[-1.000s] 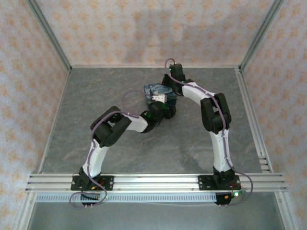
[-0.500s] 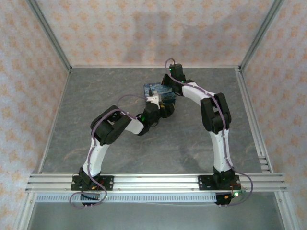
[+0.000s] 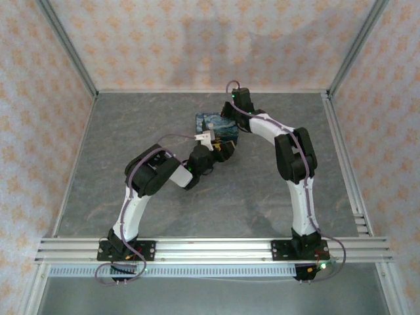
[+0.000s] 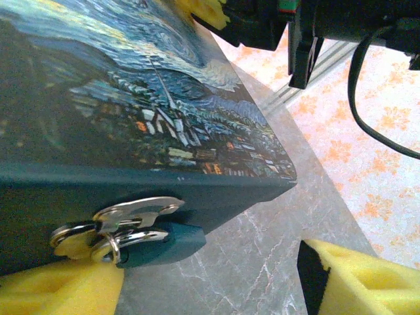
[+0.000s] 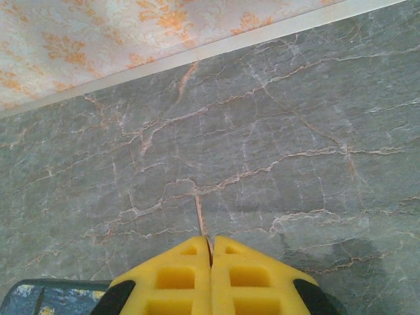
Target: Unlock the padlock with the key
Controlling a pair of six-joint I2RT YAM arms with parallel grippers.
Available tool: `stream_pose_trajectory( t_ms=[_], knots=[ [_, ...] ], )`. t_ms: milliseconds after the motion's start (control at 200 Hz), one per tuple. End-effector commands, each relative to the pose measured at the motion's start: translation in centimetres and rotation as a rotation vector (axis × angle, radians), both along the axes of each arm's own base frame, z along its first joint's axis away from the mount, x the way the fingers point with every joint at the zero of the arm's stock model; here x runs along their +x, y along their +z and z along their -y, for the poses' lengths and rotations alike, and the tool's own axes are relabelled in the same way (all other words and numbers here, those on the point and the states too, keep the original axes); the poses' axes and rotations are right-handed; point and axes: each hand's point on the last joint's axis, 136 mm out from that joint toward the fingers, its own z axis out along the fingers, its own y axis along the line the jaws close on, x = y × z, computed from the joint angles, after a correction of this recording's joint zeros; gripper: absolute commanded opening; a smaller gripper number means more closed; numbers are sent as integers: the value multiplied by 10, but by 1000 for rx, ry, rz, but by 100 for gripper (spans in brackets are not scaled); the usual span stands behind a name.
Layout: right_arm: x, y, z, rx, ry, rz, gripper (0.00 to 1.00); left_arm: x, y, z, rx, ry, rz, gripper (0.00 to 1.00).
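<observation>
1. Grey marbled tabletop (image 3: 262,197) lies before you, walled by pale paper with an orange floral print (image 3: 197,39) and edged by an aluminium frame (image 3: 210,248).
2. You see the dark blue rectangular tin with a starry-night print (image 3: 211,123) toward the far middle of the table, with both arms bent in to it.
3. Your left gripper (image 4: 197,269) stands at the tin's front wall. Its yellow foam fingers (image 4: 354,279) are spread wide with nothing clamped between them, and bare table shows in the gap.
4. On that front wall your left wrist camera shows a silvery metal hasp (image 4: 141,210). From it hangs the small padlock with a dark teal body (image 4: 164,241) and a bright shackle.
5. You find the key, a thin pale silvery piece (image 4: 69,237), just left of the padlock on a small ring, right above the left-hand yellow finger. Whether it touches the foam, or sits in the lock, you cannot tell.
6. Your right gripper (image 5: 211,244) hangs over the tin's far side, its two yellow fingers pressed flat together with nothing between them. A corner of the tin peeps in at the lower left of its wrist view, and grey table runs beyond it to the foot of the wall.
</observation>
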Motion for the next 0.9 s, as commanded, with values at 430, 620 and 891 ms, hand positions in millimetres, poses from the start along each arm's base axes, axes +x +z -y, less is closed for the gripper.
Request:
stream_pose_trajectory(
  t_ms=[430, 620, 891],
  knots=[
    [-99, -121, -3, -128, 82, -447, 0, 1, 15, -28, 3, 63, 80, 68],
    [-100, -122, -3, -132, 80, -448, 0, -3, 12, -27, -18, 50, 64, 52],
    [-100, -122, -2, -137, 83, -448, 0, -6, 11, -28, -19, 42, 62, 66]
  ],
)
